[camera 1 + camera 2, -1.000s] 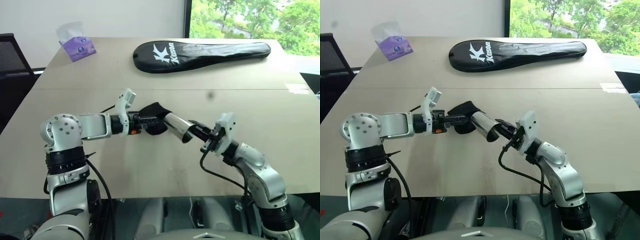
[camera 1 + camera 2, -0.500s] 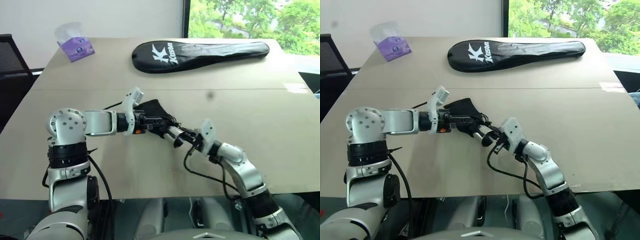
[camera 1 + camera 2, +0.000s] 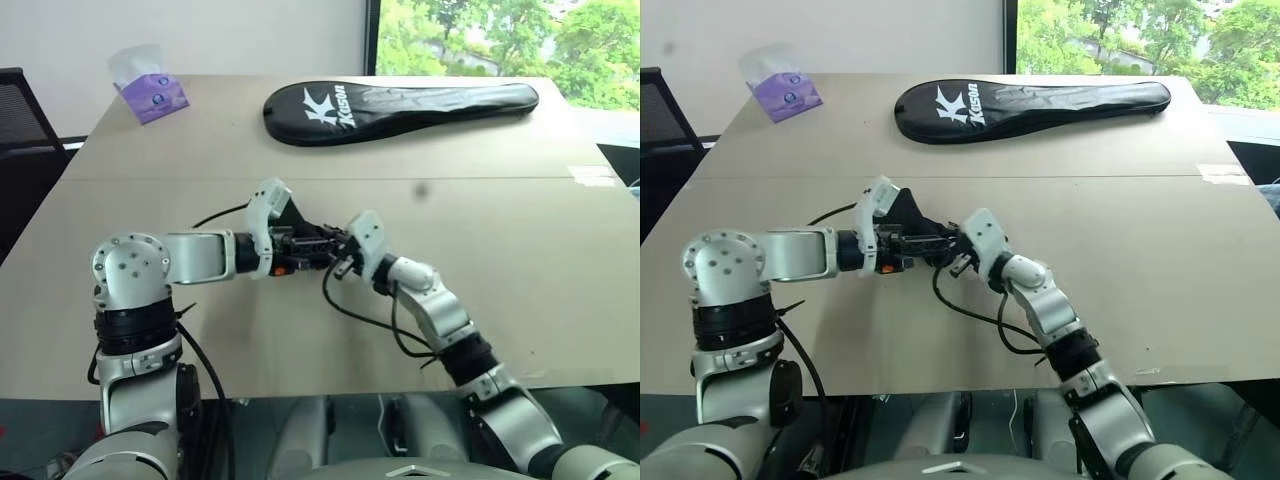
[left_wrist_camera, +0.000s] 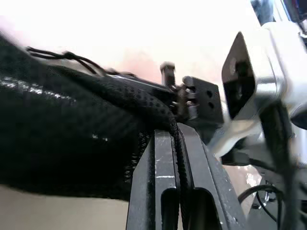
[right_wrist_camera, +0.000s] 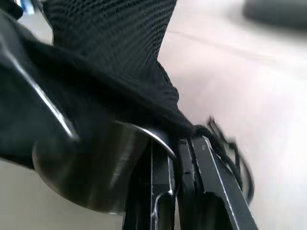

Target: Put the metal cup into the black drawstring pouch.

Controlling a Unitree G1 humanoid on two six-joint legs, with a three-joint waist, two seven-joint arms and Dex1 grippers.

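Pale woodgrain tabletop [image 3: 560, 250]: left tool [image 4: 173, 143] pinches soft black mesh drawstring pouch [image 5: 96, 57]; right tool [image 5: 173, 158] clamps smooth shiny steel cup [image 5: 91, 177] rim.

Bright window daylight — wrist views glare-washed, blurred up close.

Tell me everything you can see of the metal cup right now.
The metal cup is a smooth, shiny steel tumbler with a thin bright rim. In the right wrist view the right gripper is shut on that rim, and the black drawstring pouch, a black mesh fabric, drapes over most of the cup, touching its rim and wall. The left gripper is shut on the pouch's edge. In the head views the pouch and grippers hide the cup, above the table.
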